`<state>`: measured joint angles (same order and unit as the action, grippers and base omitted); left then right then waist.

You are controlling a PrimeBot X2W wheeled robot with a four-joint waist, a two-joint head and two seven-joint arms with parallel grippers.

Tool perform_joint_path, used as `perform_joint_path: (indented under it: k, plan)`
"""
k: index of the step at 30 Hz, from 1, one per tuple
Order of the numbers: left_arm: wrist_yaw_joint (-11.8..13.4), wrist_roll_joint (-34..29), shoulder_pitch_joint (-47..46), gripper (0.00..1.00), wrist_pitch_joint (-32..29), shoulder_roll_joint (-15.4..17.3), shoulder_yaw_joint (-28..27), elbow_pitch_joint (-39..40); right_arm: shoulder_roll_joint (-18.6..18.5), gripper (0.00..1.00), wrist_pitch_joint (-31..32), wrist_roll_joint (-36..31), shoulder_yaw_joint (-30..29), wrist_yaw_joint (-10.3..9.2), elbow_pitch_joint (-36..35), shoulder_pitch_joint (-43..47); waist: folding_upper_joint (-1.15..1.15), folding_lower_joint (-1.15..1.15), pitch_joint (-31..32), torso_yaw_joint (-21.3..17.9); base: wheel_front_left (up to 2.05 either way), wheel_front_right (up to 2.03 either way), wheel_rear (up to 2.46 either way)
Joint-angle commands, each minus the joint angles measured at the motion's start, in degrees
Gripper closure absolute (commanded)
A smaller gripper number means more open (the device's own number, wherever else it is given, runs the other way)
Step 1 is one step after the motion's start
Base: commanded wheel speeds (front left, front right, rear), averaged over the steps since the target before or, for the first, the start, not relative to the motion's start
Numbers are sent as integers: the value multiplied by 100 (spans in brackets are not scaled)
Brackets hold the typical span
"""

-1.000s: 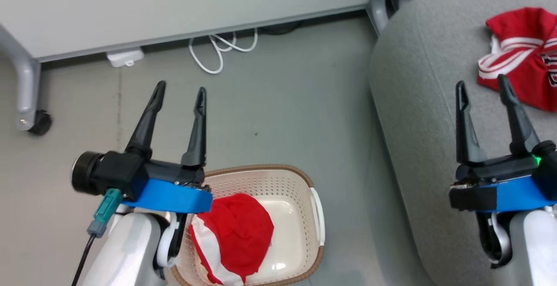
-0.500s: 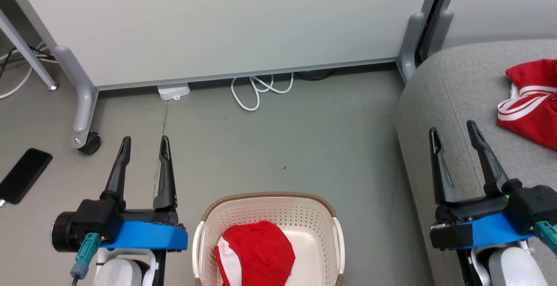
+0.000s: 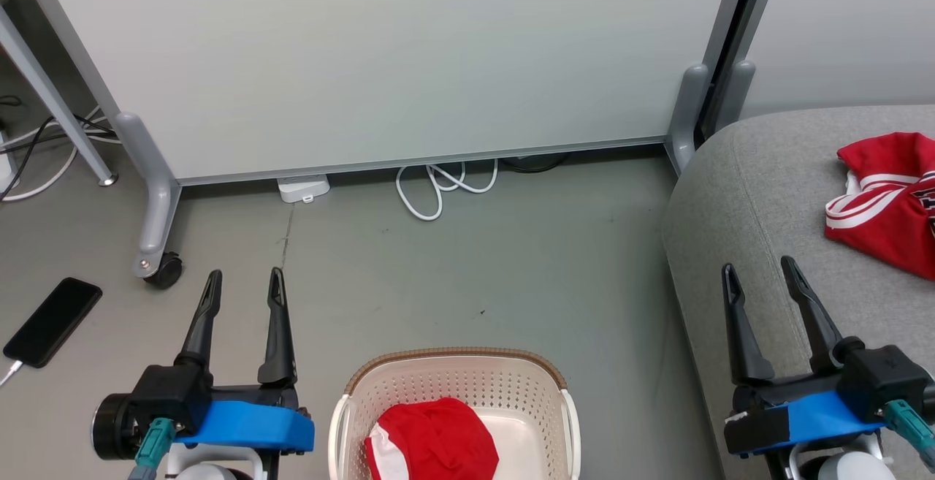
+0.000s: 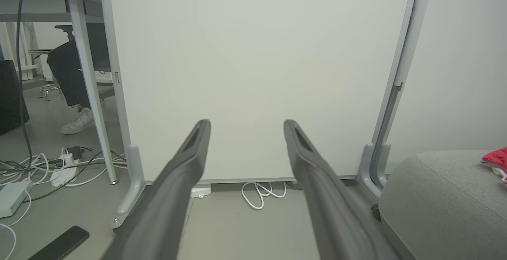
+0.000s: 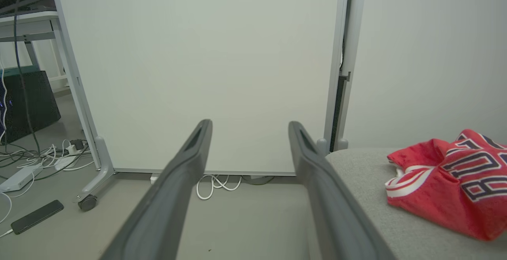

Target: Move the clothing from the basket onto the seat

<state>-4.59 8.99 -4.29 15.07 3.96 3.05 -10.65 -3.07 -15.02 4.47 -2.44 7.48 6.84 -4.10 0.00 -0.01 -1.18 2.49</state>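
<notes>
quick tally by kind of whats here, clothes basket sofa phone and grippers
basket: 1
sofa: 1
red garments: 2, jersey on the sofa, red and white one in the basket
phone: 1, on the floor
grippers: 2, left gripper and right gripper, both open
total: 7

The left gripper is sitting at the lower left of the head view, its two dark fingers pointing up the frame and standing well apart, holding nothing. The right gripper is sitting at the lower right, likewise spread wide and empty, its tips leaning slightly leftward.
</notes>
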Motion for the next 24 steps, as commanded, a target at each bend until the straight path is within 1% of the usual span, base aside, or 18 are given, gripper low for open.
perform_joint_path:
  k: [1,10,24]
  plan:
    - [-34,-50,57,0,15,-19,-29,-22,20,0,-24,-49,-19,3,40,115,0,1,9,-4,0,0,0]
    - [-107,-121,-4,0,15,-70,-147,-64,23,0,-24,72,19,3,136,50,0,1,-29,-11,0,0,0]
    - [-195,-214,-95,0,15,-98,-185,-123,23,0,-24,112,55,3,140,7,0,1,-36,-3,0,0,0]
